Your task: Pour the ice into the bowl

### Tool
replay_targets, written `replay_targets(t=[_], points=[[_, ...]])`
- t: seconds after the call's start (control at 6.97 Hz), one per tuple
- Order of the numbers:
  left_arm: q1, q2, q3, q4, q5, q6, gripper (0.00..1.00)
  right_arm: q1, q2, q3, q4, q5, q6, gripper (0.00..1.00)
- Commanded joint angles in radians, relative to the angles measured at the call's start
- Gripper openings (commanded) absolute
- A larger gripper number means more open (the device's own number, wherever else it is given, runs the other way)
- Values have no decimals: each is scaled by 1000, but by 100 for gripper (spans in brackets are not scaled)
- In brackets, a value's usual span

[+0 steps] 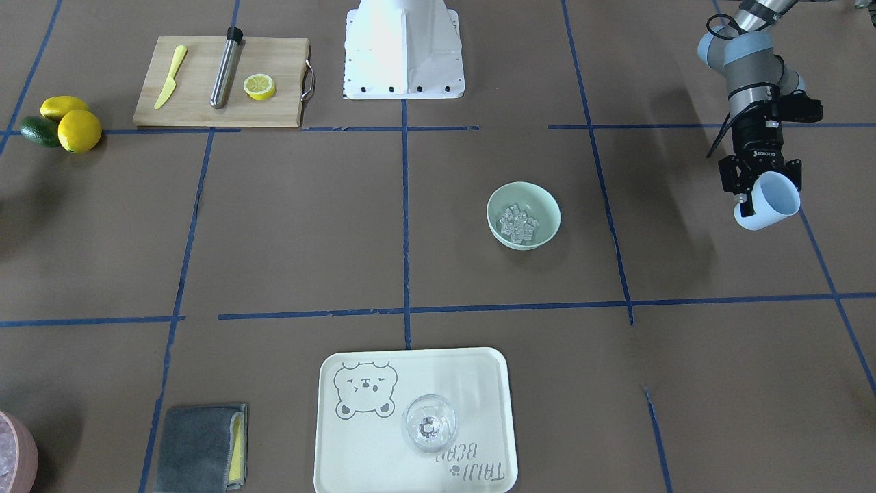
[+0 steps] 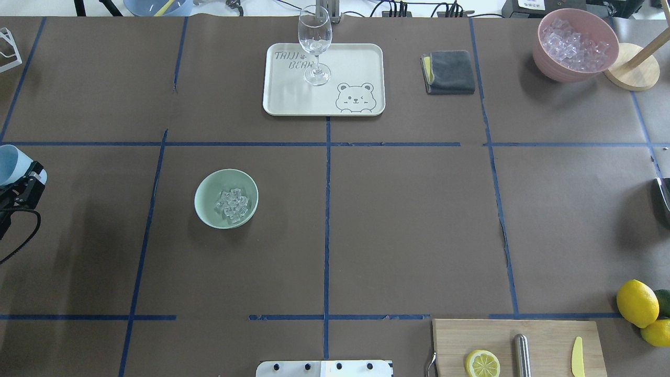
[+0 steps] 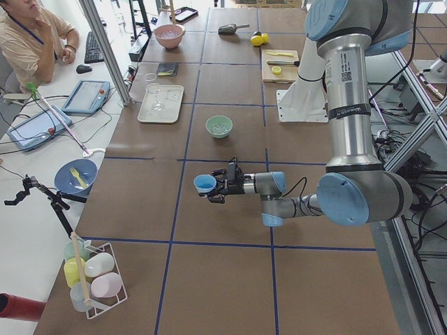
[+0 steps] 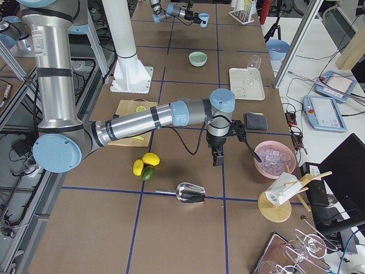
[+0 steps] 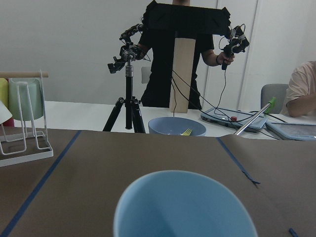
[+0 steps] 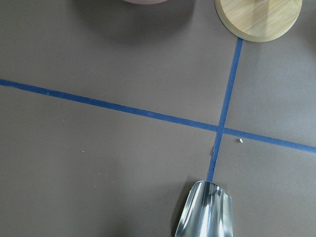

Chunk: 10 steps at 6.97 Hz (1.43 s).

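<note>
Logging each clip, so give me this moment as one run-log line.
ice: in bowl | left gripper: shut on cup, cup upright, looks empty, away from bowl | right gripper: over table, state unclear

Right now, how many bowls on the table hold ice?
2. The mint-green bowl sits left of centre, on the robot's left side; the pink bowl stands at the far right corner. None seems hidden.

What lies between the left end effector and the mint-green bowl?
Between left end effector, holding the cup, and bowl: only bare table crossed by one blue tape line, in the overhead view.
</note>
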Motion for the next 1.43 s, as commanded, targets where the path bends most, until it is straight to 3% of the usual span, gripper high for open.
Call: replay_targets(t=[0.0,1.0,1.29], points=[[8,-14,16,29,14,-2,0,0,-1,1,0,0,0,100],[172,-43,33,86,84,-85,0,0,-1,0,0,0,0,100],[180,-43,36,86,84,-84,24,0,-3,0,0,0,0,100]])
